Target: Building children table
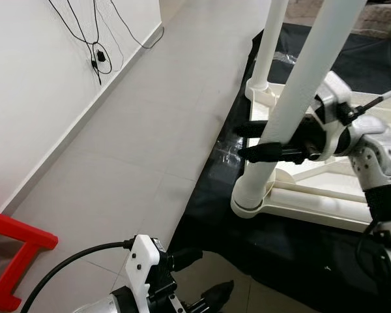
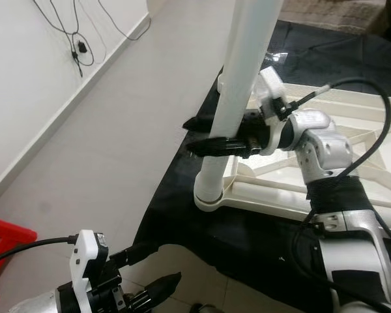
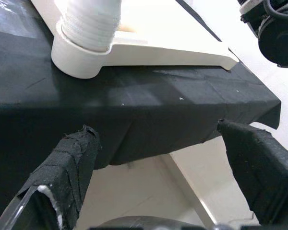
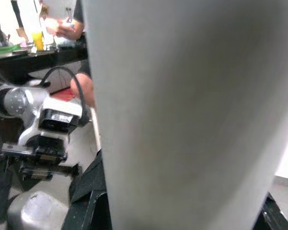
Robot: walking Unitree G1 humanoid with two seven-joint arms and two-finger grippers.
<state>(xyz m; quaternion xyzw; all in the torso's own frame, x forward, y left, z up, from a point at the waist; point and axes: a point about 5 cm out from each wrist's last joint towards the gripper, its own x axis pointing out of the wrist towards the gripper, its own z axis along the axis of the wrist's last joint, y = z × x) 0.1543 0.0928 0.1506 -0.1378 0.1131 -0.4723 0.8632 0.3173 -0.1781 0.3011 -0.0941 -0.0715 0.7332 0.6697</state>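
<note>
A white children's table (image 1: 313,202) lies upside down on a black cloth (image 1: 208,195) on a work table. Two white legs stand up from it. The near leg (image 1: 300,85) sits in a round corner socket (image 1: 251,195); the far leg (image 1: 270,39) rises behind it. My right gripper (image 1: 241,142) clasps the near leg low down, with one black finger on each side. Up close, that leg (image 4: 182,115) fills the right wrist view. My left gripper (image 1: 205,277) hangs open at about the height of the work table's top by the cloth's edge, its fingers (image 3: 62,167) wide apart and facing the socket (image 3: 86,48).
A white wall with dangling black cables (image 1: 94,52) runs along the left. A red stool (image 1: 13,254) stands at the lower left. Grey floor tiles lie between the wall and the cloth. A person (image 4: 81,86) is at a dark counter in the background of the right wrist view.
</note>
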